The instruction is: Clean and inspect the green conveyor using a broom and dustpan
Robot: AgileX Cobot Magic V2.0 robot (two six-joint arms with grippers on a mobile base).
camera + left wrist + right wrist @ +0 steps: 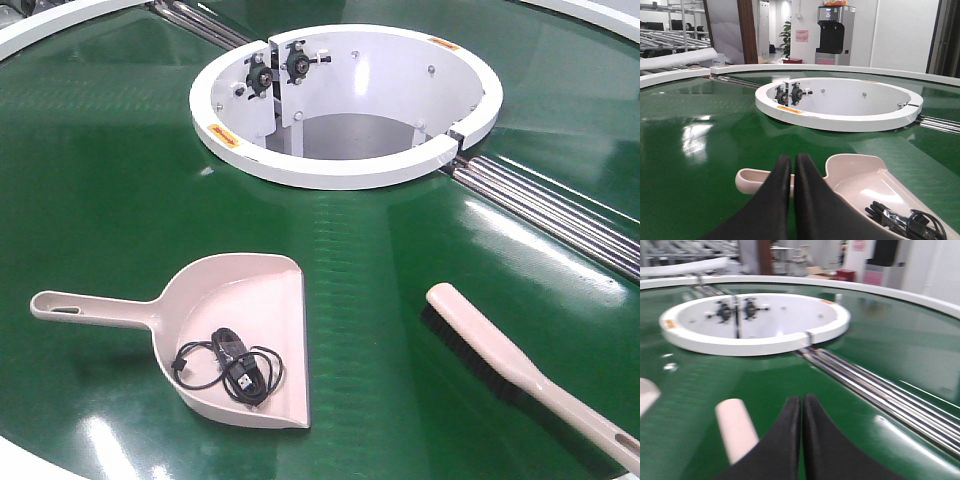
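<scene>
I saw both tools, left point(792, 170) and right point(801, 412), pinched closed, empty; cable point(232, 366) lay in dustpan point(240, 335) lower left, brush point(500, 360) lower right; stage unclear.

a beige dustpan point(235, 335) lies flat on the green conveyor point(100, 180), its handle pointing left. inside the pan, toward its near edge, sits a coiled black cable point(232, 365). well apart to the right lies a beige broom point(520, 372) with black bristles along its left side, handle running off to the lower right. beyond both stands a white ring housing point(345, 105), with metal rollers point(560, 205) to its right.
</scene>
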